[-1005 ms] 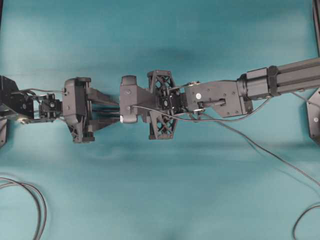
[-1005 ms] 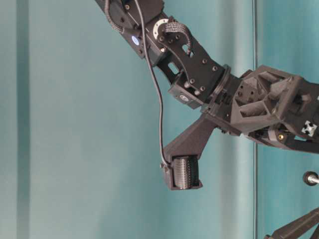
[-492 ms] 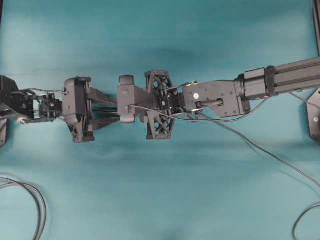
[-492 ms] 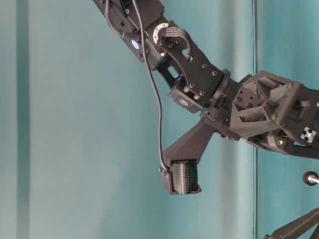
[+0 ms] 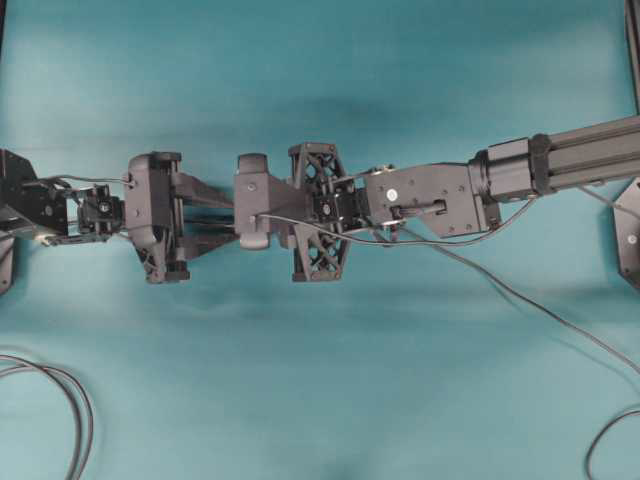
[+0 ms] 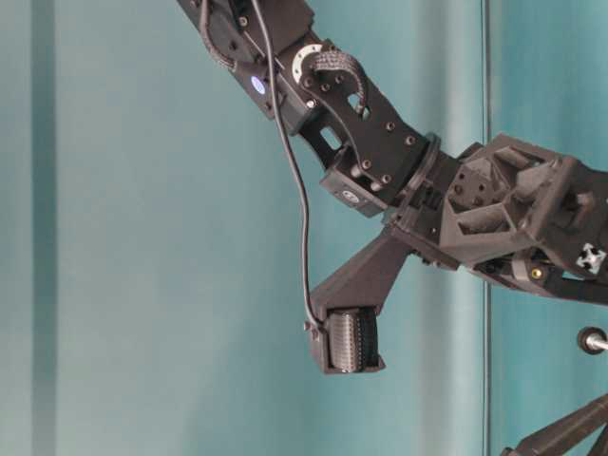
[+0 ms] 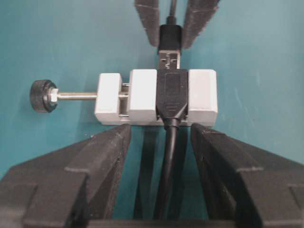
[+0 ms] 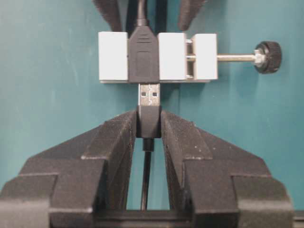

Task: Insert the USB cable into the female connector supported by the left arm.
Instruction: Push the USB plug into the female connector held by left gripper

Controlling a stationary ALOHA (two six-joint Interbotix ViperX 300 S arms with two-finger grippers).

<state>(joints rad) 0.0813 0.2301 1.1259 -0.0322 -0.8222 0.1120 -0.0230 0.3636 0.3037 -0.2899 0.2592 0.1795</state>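
The female connector (image 7: 142, 95) is a white block with a black socket body and a knobbed pin (image 7: 43, 95). It hangs off the table at the tips of my left gripper (image 7: 160, 130), whose fingers (image 7: 102, 156) stand wide and hold it. My right gripper (image 8: 148, 116) is shut on the black housing of the USB cable (image 8: 148, 122). Its metal plug (image 8: 149, 96) is in line with the socket, its tip just at the mouth and nearly all of its length bare. From overhead, the right wrist camera (image 5: 252, 200) covers the meeting point over the left fingers (image 5: 205, 195).
Dark looped cables lie at the lower left (image 5: 75, 410) and lower right (image 5: 600, 445) of the teal table (image 5: 320, 400). A thin cable (image 5: 520, 295) trails from the right arm towards the right edge. The connector's knob (image 6: 594, 339) shows at the table-level view's right edge.
My right arm has crept a little to the left, bringing the plug closer to the connector. The left arm and the block have stayed put.
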